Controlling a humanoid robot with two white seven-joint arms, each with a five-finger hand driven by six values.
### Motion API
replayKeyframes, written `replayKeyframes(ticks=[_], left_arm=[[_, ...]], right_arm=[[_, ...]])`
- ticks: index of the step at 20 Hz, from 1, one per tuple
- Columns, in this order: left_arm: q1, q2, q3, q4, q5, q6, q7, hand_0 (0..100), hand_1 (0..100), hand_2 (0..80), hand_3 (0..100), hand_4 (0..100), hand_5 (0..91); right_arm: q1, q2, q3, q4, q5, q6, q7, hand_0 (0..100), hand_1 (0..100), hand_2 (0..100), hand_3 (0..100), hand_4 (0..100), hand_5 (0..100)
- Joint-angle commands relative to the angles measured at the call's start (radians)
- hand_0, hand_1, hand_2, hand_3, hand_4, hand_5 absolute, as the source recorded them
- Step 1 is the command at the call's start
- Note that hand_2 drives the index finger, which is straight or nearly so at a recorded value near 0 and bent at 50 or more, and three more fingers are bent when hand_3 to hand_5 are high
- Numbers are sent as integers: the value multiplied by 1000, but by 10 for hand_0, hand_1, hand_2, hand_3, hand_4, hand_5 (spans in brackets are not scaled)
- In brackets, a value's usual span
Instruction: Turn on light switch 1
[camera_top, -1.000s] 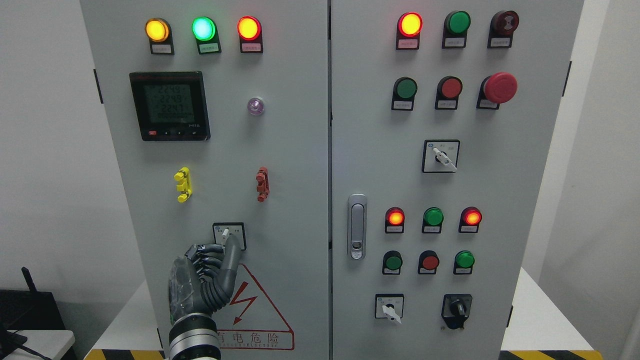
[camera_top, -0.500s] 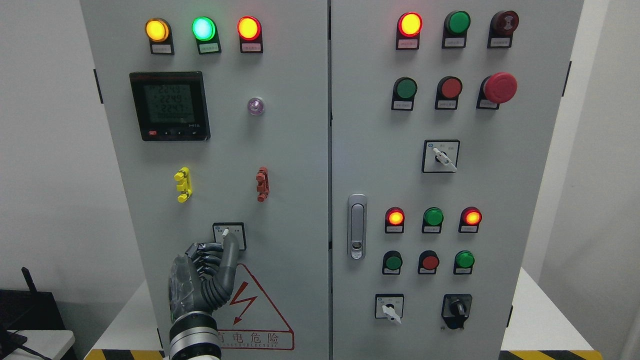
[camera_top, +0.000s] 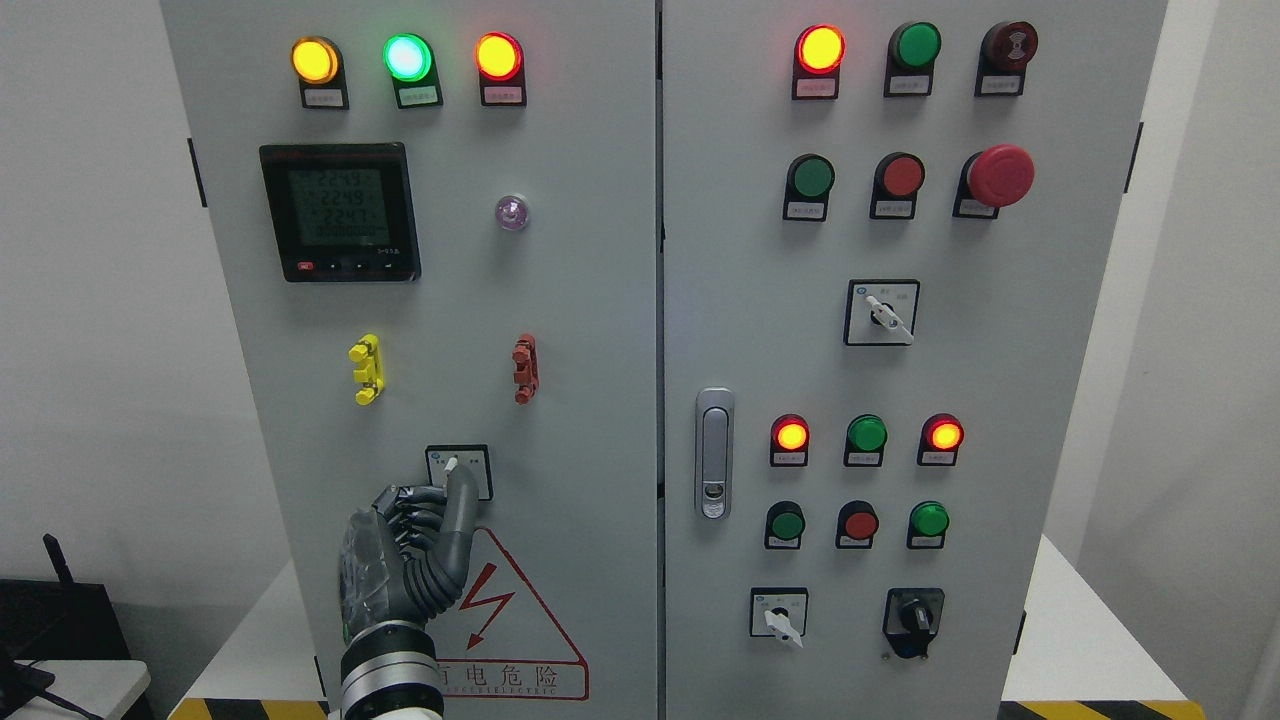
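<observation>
Light switch 1 (camera_top: 451, 463) is a small rotary switch on a white square plate low on the grey cabinet's left door (camera_top: 580, 330). Only the white tip of its lever shows, pointing up and left. My left hand (camera_top: 450, 488) rises from the bottom edge and is on the switch. One grey finger (camera_top: 463, 500) lies straight up over the knob and hides its lower half. The other fingers are curled tight just left of and below it. The right hand is out of sight.
Yellow (camera_top: 366, 369) and red (camera_top: 525, 368) clips sit above the switch, with a digital meter (camera_top: 339, 211) and three lit lamps higher up. A red lightning warning triangle (camera_top: 515, 610) is beside my wrist. The right door carries the handle (camera_top: 713, 453), buttons and three more rotary switches.
My left hand has barely moved at the switch. The lever tip still points the same way, and no lamp has changed.
</observation>
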Motion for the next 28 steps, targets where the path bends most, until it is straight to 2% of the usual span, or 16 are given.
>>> replayKeyframes(ticks=[1,19,28], left_arm=[[-7,0,-1,10,0,14,-1,307,353,492,780,853,881],[-15,0,-1,10,0,15,-1,287,375,490,780,852,880],[-15,0,-1,10,0,15,-1,342,333,490,781,854,880]], right_arm=[[0,0,17,0,-25,-1,-1,120,389,0,0,0,0],[-1,0,17,0,-25,-1,-1,120,389,0,0,0,0],[0,0,17,0,-25,1,-1,120,389,0,0,0,0]])
